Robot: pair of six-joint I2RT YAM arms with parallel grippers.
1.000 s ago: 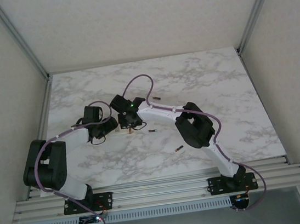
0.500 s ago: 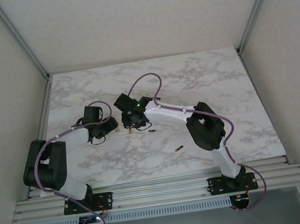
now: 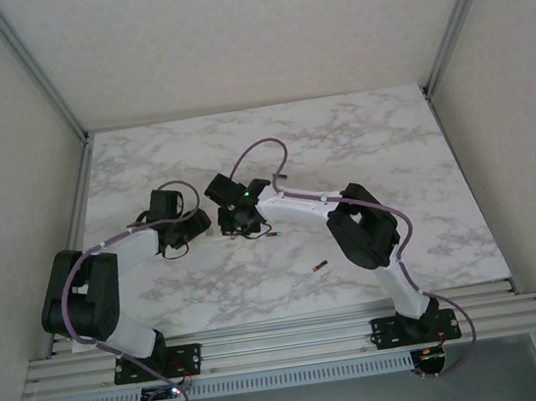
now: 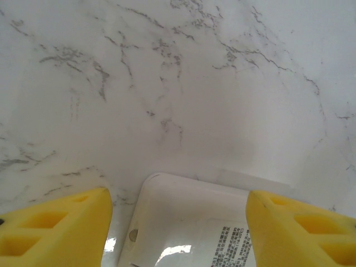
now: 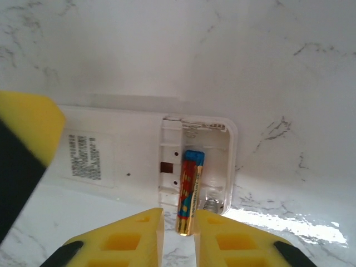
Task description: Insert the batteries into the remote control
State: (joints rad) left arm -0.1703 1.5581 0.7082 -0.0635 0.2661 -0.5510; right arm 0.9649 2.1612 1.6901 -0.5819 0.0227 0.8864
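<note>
Battery (image 5: 189,192) partly inside remote (image 5: 111,161), on table (image 5: 233,50)

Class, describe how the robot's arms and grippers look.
Both arms, left arm and right arm, have white links, black joint housings and a purple cable looping alongside. A green light glows at the right wrist. Left gripper and right gripper have blocky yellow fingers with cut-outs.

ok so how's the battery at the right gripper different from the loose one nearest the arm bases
The battery lies between the right gripper's parted fingers, its blue end inside the open compartment of the remote. The loose battery lies flat on the table, untouched and away from the remote. Both are thin cylinders.
</note>
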